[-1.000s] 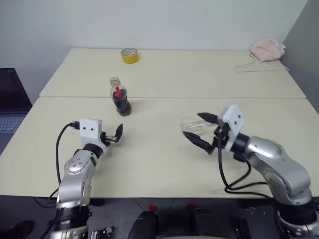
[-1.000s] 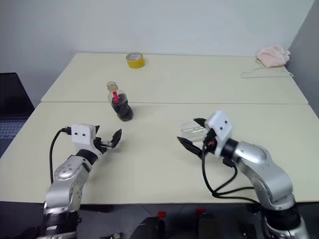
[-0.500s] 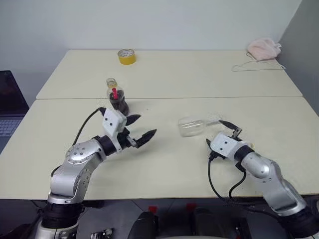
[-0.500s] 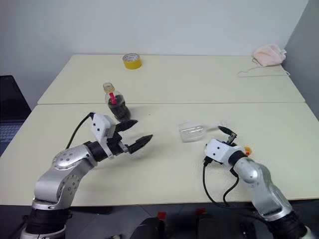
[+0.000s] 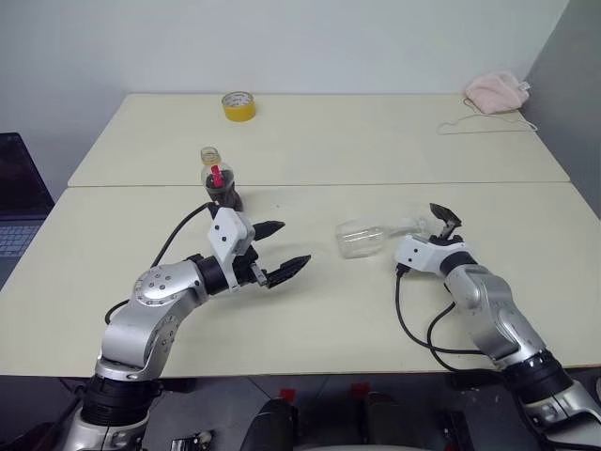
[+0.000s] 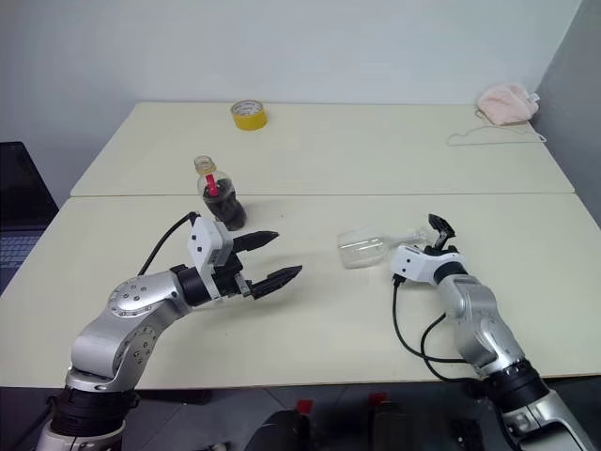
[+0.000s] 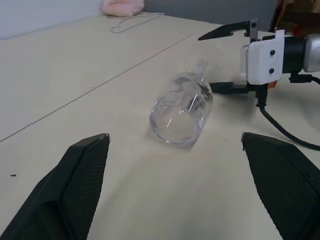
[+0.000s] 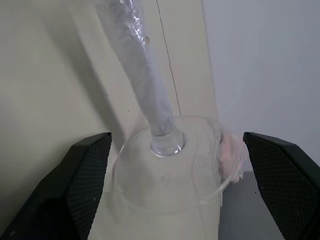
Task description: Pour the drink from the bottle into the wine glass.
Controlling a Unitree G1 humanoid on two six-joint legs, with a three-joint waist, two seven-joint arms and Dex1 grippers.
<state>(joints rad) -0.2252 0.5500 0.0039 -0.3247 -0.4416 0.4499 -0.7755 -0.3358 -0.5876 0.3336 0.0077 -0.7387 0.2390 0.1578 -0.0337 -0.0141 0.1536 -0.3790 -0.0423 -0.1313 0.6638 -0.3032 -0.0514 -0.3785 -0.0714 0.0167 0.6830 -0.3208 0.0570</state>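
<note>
Wine glass [image 5: 362, 239] lies toppled between 2 wide-open, empty grippers, left [image 5: 279, 247] and right [image 5: 445, 225].

The wine glass [image 6: 364, 248] lies on its side on the table [image 6: 376, 150] — right gripper [image 6: 435, 235] wide open by its foot (bottle [image 6: 220, 194] stands far left).

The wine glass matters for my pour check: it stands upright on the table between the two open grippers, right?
Not upright. The wine glass lies on its side on the table, as the left wrist view shows, its mouth toward the left gripper and its base toward the right gripper. Both grippers are open.
</note>
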